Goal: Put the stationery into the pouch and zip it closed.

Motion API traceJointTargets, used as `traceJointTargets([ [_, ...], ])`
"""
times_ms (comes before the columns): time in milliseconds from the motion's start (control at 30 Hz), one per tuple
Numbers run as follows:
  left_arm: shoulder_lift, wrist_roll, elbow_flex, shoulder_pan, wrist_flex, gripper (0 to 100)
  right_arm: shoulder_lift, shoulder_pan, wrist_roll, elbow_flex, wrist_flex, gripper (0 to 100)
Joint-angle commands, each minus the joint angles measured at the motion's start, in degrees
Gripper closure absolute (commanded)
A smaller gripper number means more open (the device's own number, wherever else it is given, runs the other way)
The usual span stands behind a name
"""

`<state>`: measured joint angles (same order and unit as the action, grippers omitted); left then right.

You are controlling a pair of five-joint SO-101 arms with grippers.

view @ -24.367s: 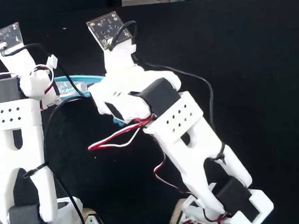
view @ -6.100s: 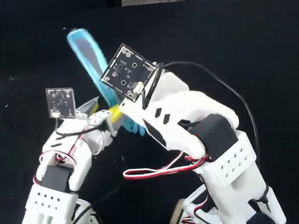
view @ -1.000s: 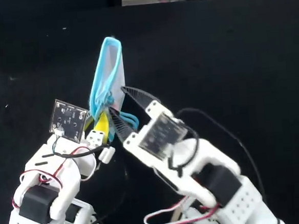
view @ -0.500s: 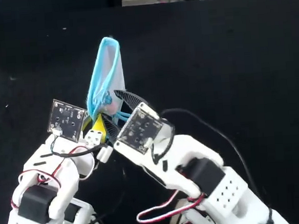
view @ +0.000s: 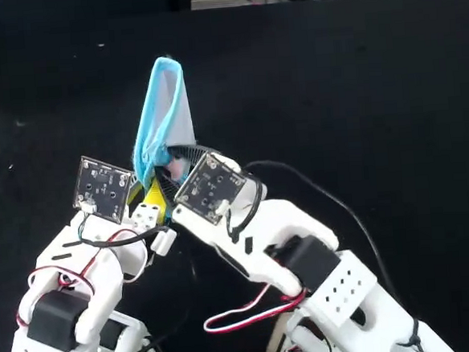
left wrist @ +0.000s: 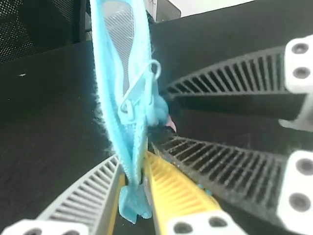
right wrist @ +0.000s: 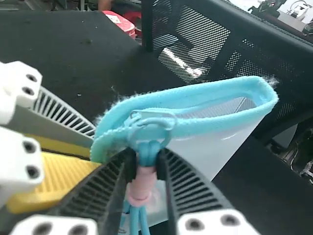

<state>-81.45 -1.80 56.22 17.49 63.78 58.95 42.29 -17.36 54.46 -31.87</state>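
Now, pouch: I hold it on edge between my two grippers over the middle of the table. Its near end is at my fingers and its length runs away toward the far side. I cannot tell whether it touches the surface.
Contents: the pouch's side is pale, see-through mesh, yet I can make out nothing inside. The two blue zip edges look parted toward the far end, with mesh showing between them.
Zip pull: a ring with a blue cord and a pink bead, sitting at the pouch's near end.
Left gripper: my grey and yellow fingers are pressed together on the near tip of the blue zip edge, pinching it.
Right gripper: my black ribbed fingers are closed on the zip pull's cord at the pink bead, just under the ring. This gripper sits just beside the left one, to its right.
Left arm: it comes up from the near left and leans in toward the pouch.
Right arm: it comes up from the near right and leans left across the table, its wrist right beside the left wrist.
Table: black and flat under both arms.
Room: a black mesh panel stands past the table, with a red object near it.
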Motion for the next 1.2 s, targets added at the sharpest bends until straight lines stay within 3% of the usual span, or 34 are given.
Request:
traceJointTargets([
  [0,0.2,-0.1,2.5,1.7,0.3,97,0.1,-0.6,-0.3,-1.4,1.4,98.8],
  [300,0.2,-0.1,2.6,1.7,0.4,97,8.1,-9.9,-0.4,-1.6,1.5,98.8],
  [533,0.2,-0.1,2.6,1.7,0.7,97,8.0,-11.6,-1.9,-4.7,2.8,98.8],
  [900,0.2,-0.1,2.6,1.7,0.8,97,-6.5,-17.1,-3.2,-16.5,2.5,98.8],
  [1167,0.2,-0.1,2.6,1.6,0.8,97,-7.8,-19.2,-3.5,-17.5,2.6,98.8],
])
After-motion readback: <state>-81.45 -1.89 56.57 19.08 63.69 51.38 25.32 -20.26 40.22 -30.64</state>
